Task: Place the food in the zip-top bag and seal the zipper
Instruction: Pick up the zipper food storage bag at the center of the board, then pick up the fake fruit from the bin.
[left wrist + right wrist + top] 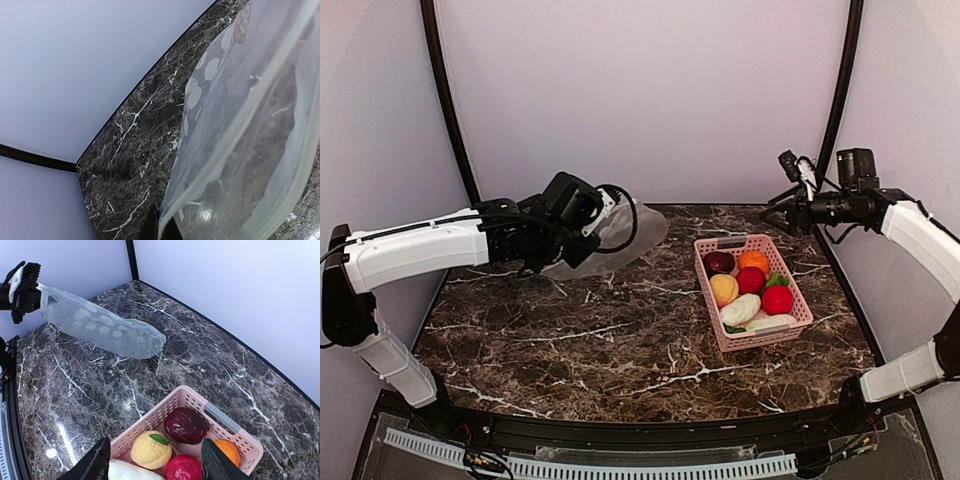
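Holding one end of the zip-top bag (pixel 105 327) up in the air, the left claw (pixel 22 285) is pinched tight on it. From that claw the bag slants down and away toward the right arm's side. Its far end hangs in the air above the dark surface (pixel 620 340). That slant is the bag's long way. I cannot tell if the bag's mouth is open.

The right claw (pixel 156 452) has its two fingers apart, with nothing between them. Right below it sits the pink basket (pixel 165 407) with the food in it: a dark maroon one (pixel 186 425), a yellow one (pixel 147 447), a red one (pixel 184 467), an orange (pixel 229 450) and a white one (pixel 130 472). None of the food is in the bag yet.

So the right claw is the one nearer the food. The bag is well off to that claw's left, with bare surface in between. I think the next move is for the right claw to go left to the bag and take hold of its other side.
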{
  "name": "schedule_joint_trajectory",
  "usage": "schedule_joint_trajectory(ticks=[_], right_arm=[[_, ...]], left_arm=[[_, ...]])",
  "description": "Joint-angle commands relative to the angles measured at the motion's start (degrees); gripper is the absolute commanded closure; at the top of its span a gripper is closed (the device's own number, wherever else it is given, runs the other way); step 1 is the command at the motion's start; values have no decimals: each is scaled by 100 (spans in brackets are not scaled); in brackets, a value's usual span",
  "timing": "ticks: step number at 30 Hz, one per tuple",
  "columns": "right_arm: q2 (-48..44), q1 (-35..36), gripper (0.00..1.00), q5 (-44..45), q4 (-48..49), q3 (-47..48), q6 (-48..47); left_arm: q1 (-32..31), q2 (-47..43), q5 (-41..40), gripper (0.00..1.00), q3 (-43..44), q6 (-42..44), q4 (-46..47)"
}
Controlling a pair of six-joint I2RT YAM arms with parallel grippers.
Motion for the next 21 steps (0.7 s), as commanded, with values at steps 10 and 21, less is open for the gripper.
schedule_joint_trajectory(ticks=[10, 21], right_arm=[[677, 447, 43, 295, -594, 358, -399], [806, 770, 57, 809, -2039, 245, -1747]], left_arm=[[271, -1563, -575, 99, 853, -1102, -2890], [278, -573, 4205, 99, -2, -2122, -434]])
